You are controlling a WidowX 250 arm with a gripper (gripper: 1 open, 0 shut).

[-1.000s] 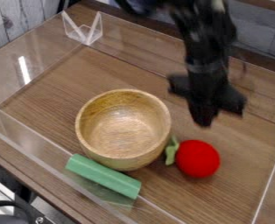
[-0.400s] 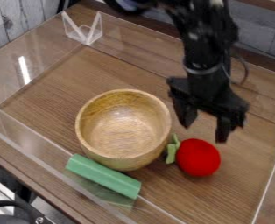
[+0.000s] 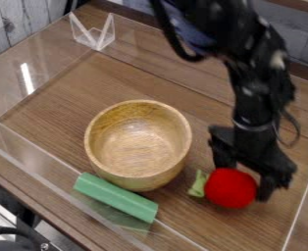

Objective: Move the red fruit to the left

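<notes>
Beside bowl (image 3: 138, 144): red fruit (image 3: 231, 187) (round, green-stemmed)

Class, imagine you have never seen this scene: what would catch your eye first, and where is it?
The bright red fruit stands out first, at the lower right of the wooden table, with the black gripper lowered over it, jaws open on either side. Next comes the wooden bowl in the middle, with a green block lying in front of it.

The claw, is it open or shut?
Open. The claw has its fingers spread on either side of the red fruit, not yet squeezing it.
</notes>
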